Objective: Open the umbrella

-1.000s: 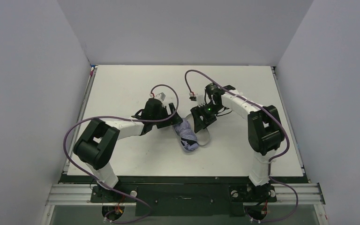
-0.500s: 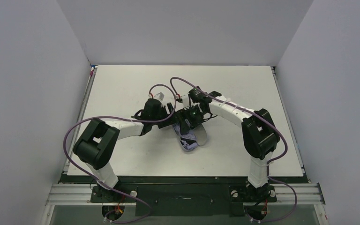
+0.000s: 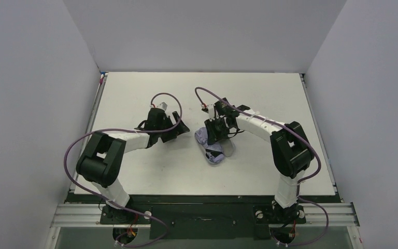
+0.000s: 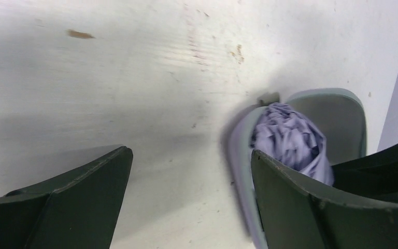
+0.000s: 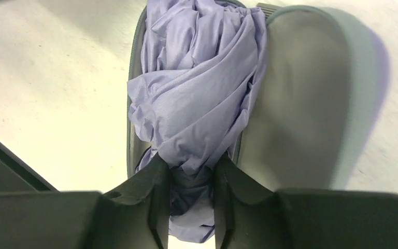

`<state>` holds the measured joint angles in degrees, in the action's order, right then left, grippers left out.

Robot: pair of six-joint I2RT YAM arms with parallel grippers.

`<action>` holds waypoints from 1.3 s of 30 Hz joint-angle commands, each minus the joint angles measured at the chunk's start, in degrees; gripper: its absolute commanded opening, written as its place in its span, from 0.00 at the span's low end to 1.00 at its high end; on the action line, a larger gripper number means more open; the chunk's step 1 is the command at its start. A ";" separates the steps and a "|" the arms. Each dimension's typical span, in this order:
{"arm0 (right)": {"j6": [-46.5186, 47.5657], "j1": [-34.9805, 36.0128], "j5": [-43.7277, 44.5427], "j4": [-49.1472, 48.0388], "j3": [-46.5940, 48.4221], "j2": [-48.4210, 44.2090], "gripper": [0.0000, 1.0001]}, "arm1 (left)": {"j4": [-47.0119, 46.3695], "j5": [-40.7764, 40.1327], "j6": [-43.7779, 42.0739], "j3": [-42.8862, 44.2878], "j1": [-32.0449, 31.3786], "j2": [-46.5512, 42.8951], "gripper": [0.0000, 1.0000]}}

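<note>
Umbrella [image 3: 212, 147] [image 5: 197, 93] [image 4: 290, 142]: folded, a crumpled lavender bundle lying near mid-table, a little right of centre. It sits in one half of an open grey shell case [image 3: 229, 149] [image 5: 300, 104]; the other half lies flat beside it, on the right-arm side. Canopy not spread, and no shaft or handle is visible.

Right gripper [image 3: 215, 134] [image 5: 189, 166]: pinched onto the bundle's fabric, folds bunched between the two fingers. The right arm reaches in from the right with its forearm sloping toward table centre and its wrist turned down over the far end of the bundle.

Left gripper [image 3: 178, 123] [image 4: 192, 161]: fingers spread wide, nothing between them, only bare table [image 3: 134, 93]. It sits low and apart from the case, on its left, with the arm bent at the elbow.

Against a second ago: the left gripper was right beside the bundle and now stands clear of it. The right gripper has moved onto the fabric and narrowed.
</note>
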<state>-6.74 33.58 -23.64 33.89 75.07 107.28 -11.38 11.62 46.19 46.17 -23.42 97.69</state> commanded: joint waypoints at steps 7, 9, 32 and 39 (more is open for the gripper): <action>16.48 -16.68 9.02 8.87 -3.44 -3.56 0.00 | 5.96 0.14 -10.16 2.07 5.09 -6.99 0.88; 19.57 -22.16 9.68 11.01 -1.82 -3.28 0.00 | 7.23 0.55 -13.09 3.22 5.13 -7.59 0.91; 32.54 -42.26 -0.01 28.38 23.14 -1.42 0.00 | 23.37 3.35 -34.77 14.70 8.89 -13.43 0.97; 30.96 -42.09 -4.96 29.18 26.28 -5.41 0.00 | 23.28 1.82 -36.42 14.20 10.20 -17.48 0.97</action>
<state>25.76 -8.93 -22.98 62.11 96.95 108.09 12.25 14.50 12.51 58.24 -14.20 84.29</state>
